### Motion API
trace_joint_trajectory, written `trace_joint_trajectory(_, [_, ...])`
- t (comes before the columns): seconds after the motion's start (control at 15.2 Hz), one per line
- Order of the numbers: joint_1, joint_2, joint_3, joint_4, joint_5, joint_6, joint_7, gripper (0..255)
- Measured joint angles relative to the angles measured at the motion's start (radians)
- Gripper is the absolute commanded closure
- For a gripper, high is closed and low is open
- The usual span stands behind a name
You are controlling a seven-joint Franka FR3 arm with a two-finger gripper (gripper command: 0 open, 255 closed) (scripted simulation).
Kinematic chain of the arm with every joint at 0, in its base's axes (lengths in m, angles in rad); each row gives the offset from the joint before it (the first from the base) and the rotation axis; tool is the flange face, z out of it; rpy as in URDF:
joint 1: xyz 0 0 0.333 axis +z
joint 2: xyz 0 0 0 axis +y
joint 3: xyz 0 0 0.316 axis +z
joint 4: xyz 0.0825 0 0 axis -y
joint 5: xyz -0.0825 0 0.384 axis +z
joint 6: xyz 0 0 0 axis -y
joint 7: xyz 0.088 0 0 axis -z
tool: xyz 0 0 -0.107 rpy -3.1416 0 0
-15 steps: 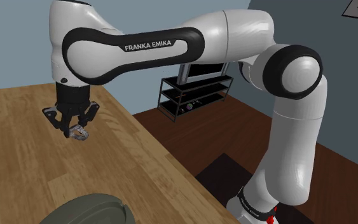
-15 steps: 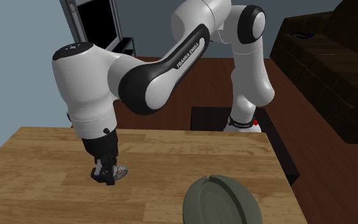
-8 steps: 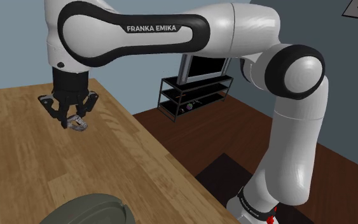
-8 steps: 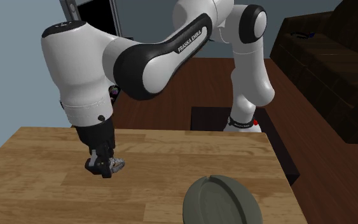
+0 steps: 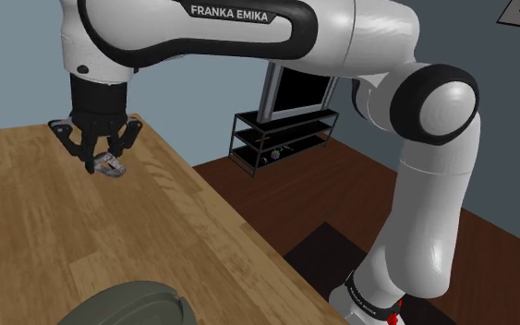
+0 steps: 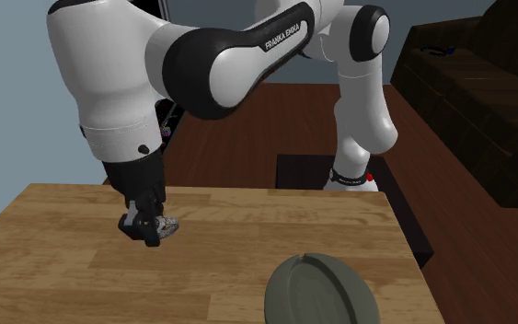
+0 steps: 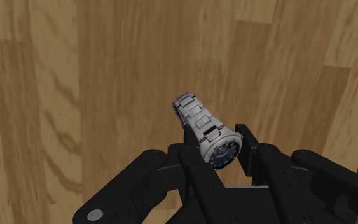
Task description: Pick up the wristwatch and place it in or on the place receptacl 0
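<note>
Shoulder view: hand [image 5: 101, 168] clamped on the silvery wristwatch [image 5: 111, 166] over the wooden counter [image 5: 156, 240]. Second exterior view: wristwatch is well apart from the grey-green dish [image 6: 321, 287] near the counter's front edge. Wrist view: both fingers [image 7: 247, 141] pinch it at the dark dial.

Pincer [image 6: 149, 232] and wristwatch [image 6: 167, 224] — higher off the table [image 6: 63, 267]

Living room: sofa [image 6: 473, 83], TV stand [image 5: 284, 138]
</note>
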Motion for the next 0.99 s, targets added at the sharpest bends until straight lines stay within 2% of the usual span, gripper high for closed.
trace_joint_trajectory(0.53, [0.026, -0.186, 0.055, -0.229, 0.078, 0.072, 0.088, 255])
trace_joint_trajectory(0.99, [0.082, -0.305, 0.116, -0.349, 0.133, 0.102, 0.198, 255])
